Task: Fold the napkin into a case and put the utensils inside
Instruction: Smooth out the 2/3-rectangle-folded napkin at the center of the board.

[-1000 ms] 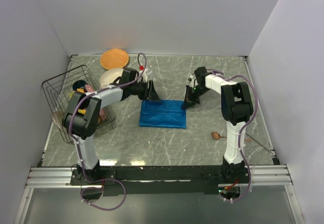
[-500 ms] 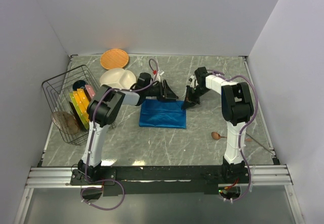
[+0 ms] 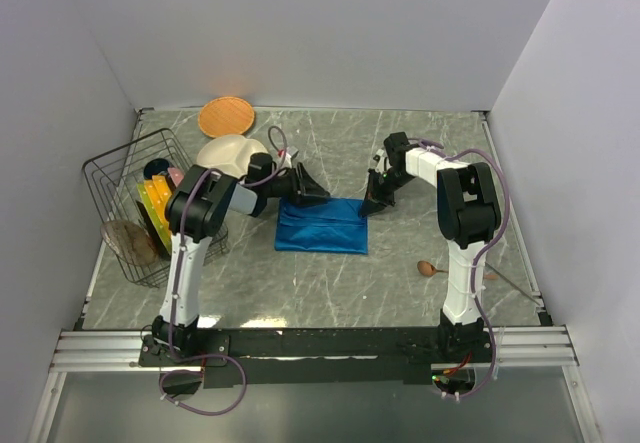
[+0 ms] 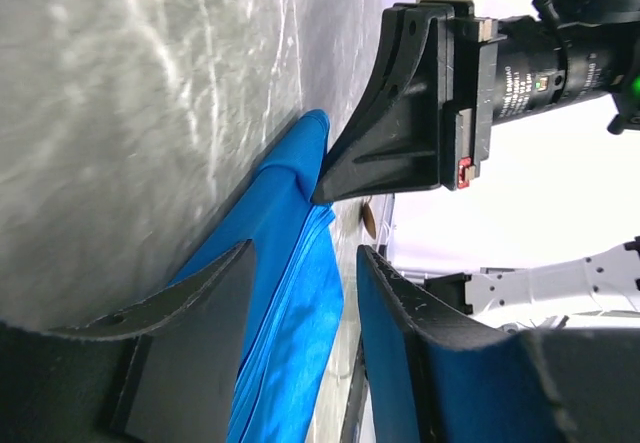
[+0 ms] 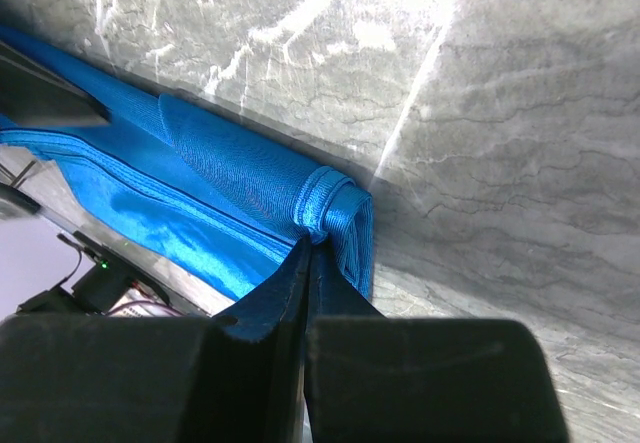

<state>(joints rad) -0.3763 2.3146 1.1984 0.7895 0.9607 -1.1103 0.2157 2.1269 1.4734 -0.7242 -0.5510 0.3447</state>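
Napkin [image 3: 322, 225]: lying on the surface [image 3: 300, 288], folded into a rectangle, folding unfinished.
Right pincer [image 5: 308, 248]: pinching shut on its far-right corner.
Left pincer [image 4: 305, 253]: hovering half-open astride the far edge, gripping nothing.
Spoon [image 3: 428, 268]: lying outside, unplaced.

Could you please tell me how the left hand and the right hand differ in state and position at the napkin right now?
The left hand is open and pinches nothing; the right hand is shut on the napkin. The left hand sits about midway along the napkin's far edge; the right hand is at its far right corner. Both hands are low at that far edge.
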